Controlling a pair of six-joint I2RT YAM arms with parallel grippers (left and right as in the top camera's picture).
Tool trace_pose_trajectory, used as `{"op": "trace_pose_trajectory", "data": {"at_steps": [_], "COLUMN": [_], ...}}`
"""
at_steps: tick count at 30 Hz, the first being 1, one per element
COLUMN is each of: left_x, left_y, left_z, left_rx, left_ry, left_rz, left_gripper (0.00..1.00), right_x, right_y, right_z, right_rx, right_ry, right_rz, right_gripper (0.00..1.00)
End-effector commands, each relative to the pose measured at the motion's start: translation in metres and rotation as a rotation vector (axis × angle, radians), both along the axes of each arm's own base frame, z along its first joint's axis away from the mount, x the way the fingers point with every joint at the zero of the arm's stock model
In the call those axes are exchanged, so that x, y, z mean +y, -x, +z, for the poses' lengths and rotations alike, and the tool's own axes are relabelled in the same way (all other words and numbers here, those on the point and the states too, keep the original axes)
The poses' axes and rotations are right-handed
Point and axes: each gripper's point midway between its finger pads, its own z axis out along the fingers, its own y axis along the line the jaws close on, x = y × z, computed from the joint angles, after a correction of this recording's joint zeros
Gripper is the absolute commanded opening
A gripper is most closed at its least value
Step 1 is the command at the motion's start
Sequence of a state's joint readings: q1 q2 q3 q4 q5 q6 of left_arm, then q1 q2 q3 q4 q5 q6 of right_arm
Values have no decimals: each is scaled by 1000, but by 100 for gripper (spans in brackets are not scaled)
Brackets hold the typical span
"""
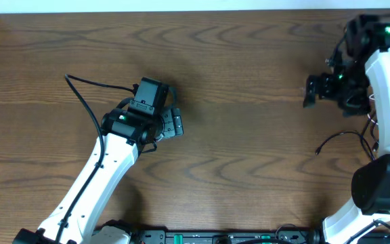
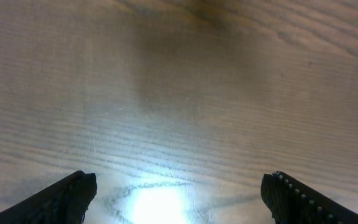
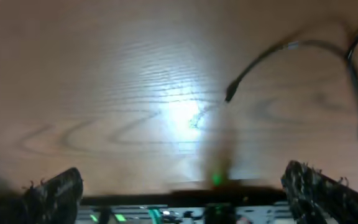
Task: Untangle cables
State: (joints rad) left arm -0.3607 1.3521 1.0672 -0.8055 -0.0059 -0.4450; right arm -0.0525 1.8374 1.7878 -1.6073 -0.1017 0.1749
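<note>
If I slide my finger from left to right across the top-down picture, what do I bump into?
left arm → left gripper → bare table → right gripper → right arm. The black cable overlaps the right gripper's span, so it is skipped.

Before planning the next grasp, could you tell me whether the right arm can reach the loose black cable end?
Probably yes: the black cable lies loose on the table near the right tool, which is open, with nothing between them.

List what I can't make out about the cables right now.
Overhead: thin black cable disappears by the white right arm; its far end and any knot are hidden.
Right wrist: same cable blurred, cut off by the right edge.
Left wrist: shows no cable.
</note>
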Motion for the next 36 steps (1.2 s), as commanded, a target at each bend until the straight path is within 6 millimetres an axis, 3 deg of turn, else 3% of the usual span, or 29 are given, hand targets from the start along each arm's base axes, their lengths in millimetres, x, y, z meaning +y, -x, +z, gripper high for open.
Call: {"op": "trace_pose_trajectory", "data": {"at_steps": [1, 4, 7, 9, 13, 16, 19, 21, 24, 30, 31, 34, 36], "left_x": [3, 3, 4, 4, 3, 4, 4, 4, 4, 4, 4, 4, 4], "left_y": [1, 3, 4, 4, 5, 6, 6, 6, 6, 6, 6, 6, 6], "left_z": [0, -1, -1, -1, -1, -2, -2, -2, -2, -2, -2, -2, -2], "left_rx": [-2, 6, 10, 12, 15, 20, 20, 20, 20, 20, 20, 20, 20], "left_ry": [-4, -7, -8, -9, -7, -9, -9, -9, -9, -9, -9, -9, -9], "left_rz": [8, 8, 8, 8, 7, 7, 7, 7, 7, 7, 7, 7, 7], "left_gripper": [90, 90, 90, 90, 90, 90, 90, 90, 90, 90, 90, 90, 90], "right_x": [-19, -20, -19, -24, -31, -34, -34, -34, -34, -41, -42, -50, -57], "right_y": [17, 26, 34, 36, 31, 32, 37, 42, 43, 50, 52, 56, 50], "right_z": [-37, -68, -111, -130, -155, -172, -184, -189, -189, -189, -189, -188, -184], "right_rx": [95, 130, 134, 113, 44, 6, -2, 3, 8, 36, 43, 57, 41], "right_ry": [165, 198, 194, 216, 241, 251, 248, 250, 251, 257, 258, 258, 250], "right_rz": [-326, -524, -551, -564, -576, -578, -580, -580, -578, -601, -608, -626, -586], "right_gripper": [99, 99, 99, 99, 99, 93, 86, 75, 57, 42, 34, 26, 14]}}
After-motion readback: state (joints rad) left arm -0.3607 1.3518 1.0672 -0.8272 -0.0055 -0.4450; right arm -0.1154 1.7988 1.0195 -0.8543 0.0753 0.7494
